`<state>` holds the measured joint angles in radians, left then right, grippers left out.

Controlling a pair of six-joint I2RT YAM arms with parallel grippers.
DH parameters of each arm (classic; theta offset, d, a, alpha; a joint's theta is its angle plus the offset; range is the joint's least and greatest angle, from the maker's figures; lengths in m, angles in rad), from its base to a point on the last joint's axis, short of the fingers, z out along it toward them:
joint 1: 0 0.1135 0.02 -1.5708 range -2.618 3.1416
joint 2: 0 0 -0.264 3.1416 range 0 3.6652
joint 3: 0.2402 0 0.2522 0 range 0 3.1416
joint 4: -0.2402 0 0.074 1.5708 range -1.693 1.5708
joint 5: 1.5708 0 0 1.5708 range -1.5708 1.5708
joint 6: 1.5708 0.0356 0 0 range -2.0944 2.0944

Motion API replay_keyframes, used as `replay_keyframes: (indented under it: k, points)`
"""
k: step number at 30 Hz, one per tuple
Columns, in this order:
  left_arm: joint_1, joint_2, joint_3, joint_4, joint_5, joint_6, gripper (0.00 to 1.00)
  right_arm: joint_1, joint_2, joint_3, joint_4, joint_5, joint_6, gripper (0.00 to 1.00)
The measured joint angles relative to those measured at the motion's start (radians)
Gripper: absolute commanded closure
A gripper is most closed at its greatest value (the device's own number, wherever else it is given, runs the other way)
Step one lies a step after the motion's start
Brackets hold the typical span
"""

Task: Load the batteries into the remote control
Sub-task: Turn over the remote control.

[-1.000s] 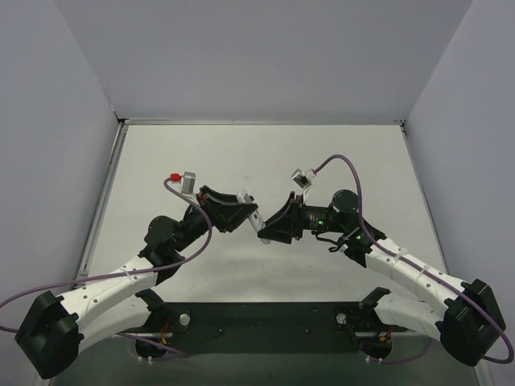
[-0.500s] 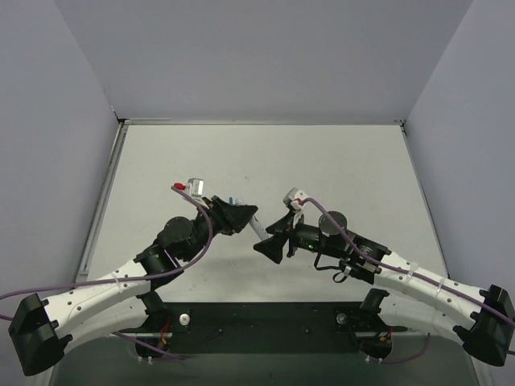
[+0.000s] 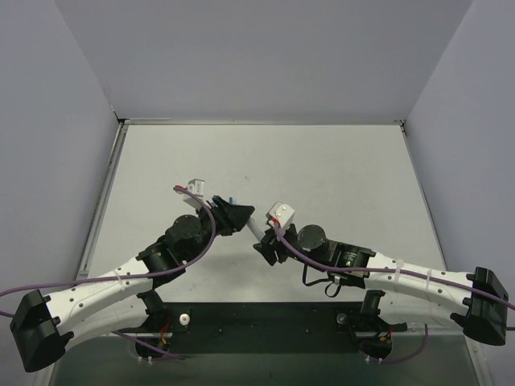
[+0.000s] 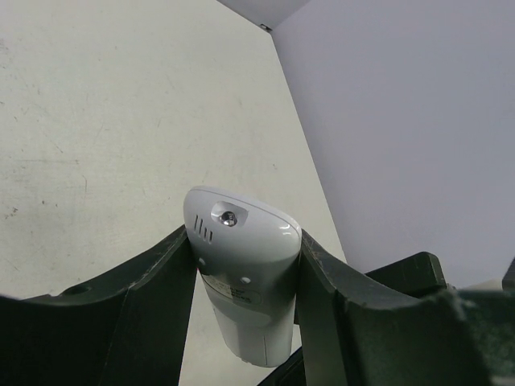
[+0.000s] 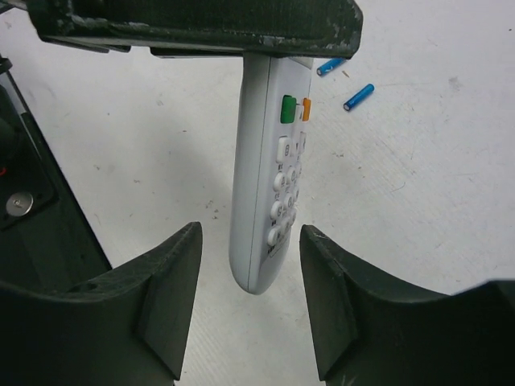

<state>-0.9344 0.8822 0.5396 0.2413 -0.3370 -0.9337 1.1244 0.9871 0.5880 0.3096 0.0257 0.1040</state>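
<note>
Inside my left gripper (image 4: 245, 249), the remote (image 4: 241, 289) sits clamped. My right gripper (image 5: 251, 233) gapes around its end; batteries (image 5: 359, 96) lie beyond.

White oblong plastic remote (image 5: 265, 185) hangs inside the open right gripper (image 5: 251, 241), slim clearance either side; two blue cylindrical batteries (image 5: 359, 96) lie on the surface (image 5: 418, 209) beyond.

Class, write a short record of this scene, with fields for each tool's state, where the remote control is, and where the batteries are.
left tool: shut on the remote control, gripping its top end
right tool: open, straddling the remote control's lower end
remote control: white, button side toward the right wrist camera
batteries: two blue cells, the other at, lying apart on the table, not loaded
</note>
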Motion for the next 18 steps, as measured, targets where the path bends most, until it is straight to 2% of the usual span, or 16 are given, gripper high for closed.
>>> replay_keyframes:
  k: [2,5,6,7,9,10,13,14,18]
  points:
    - [0.0,0.0,0.002,0.0,-0.001,-0.003,1.0,0.011,0.014,0.004,0.001,0.031,-0.008,0.62]
    - [0.0,0.0,0.002,-0.005,-0.001,-0.006,1.0,0.025,0.037,0.005,0.004,0.076,-0.015,0.77]
    - [0.0,0.0,0.002,-0.005,-0.001,-0.007,0.97,0.029,0.044,0.007,0.004,0.084,-0.016,0.86]
    - [0.0,0.0,0.002,-0.007,-0.005,-0.006,0.85,0.031,0.053,0.011,0.002,0.094,-0.016,0.92]
    - [0.0,0.0,0.002,-0.013,-0.023,-0.012,0.71,0.036,0.069,0.026,-0.001,0.114,-0.021,1.0]
    - [0.001,-0.002,0.002,-0.014,-0.033,-0.016,0.55,0.04,0.073,0.031,-0.001,0.123,-0.019,1.0]
    - [0.001,-0.013,0.001,-0.011,-0.034,-0.015,0.3,0.042,0.072,0.039,-0.005,0.127,-0.015,1.0]
    - [0.001,-0.021,-0.001,-0.008,-0.034,-0.008,0.18,0.042,0.071,0.043,-0.007,0.126,-0.01,1.0]
    - [0.017,-0.082,-0.035,0.04,0.012,0.027,0.07,0.028,0.048,0.055,-0.032,0.097,0.034,1.0]
